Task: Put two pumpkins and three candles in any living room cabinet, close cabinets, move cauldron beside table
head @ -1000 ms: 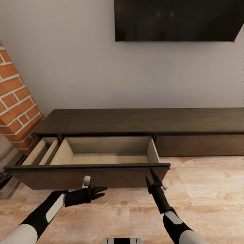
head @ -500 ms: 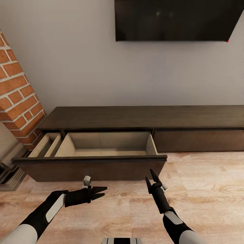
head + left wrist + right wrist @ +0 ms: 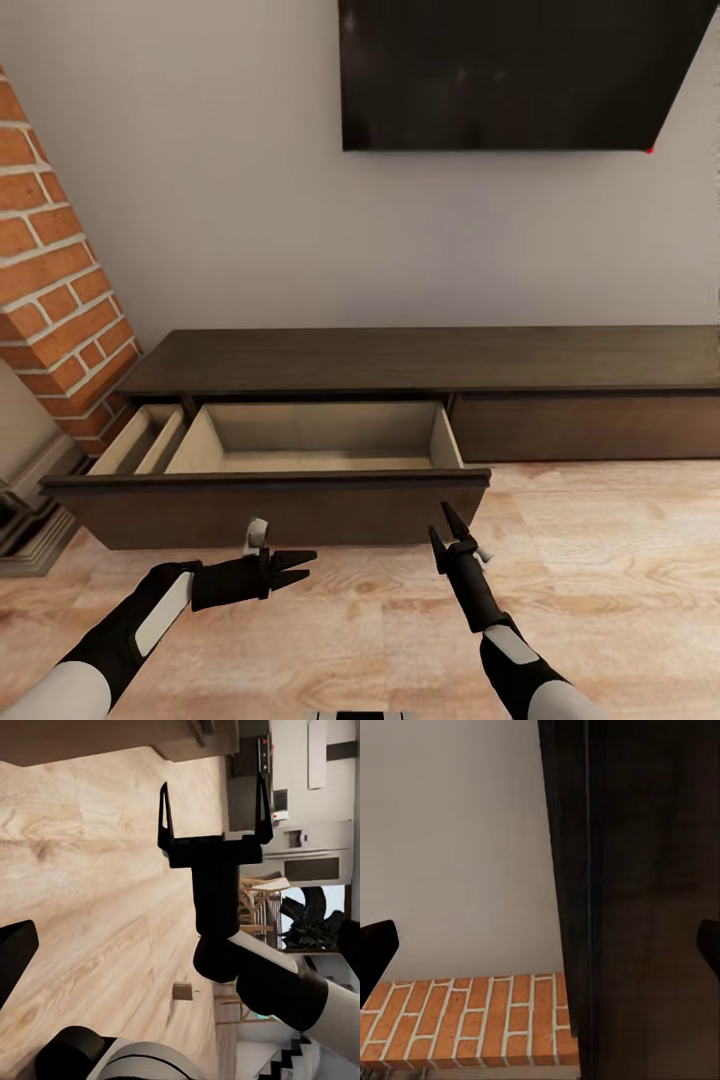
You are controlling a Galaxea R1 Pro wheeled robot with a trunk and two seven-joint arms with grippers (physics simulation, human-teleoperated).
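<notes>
The camera has been moved back from the long, low dark-brown wooden cabinet, so its open pale-lined drawer is seen farther off. Pale wooden floor is shown before the drawer front.

Long, low, dark-brown cabinet against the wall, its left drawer pulled wide open, pale inside.

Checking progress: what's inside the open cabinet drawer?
The drawer shows only pale floor and walls: no pumpkins or candles. Its front panel hides the nearest strip of floor.
</notes>
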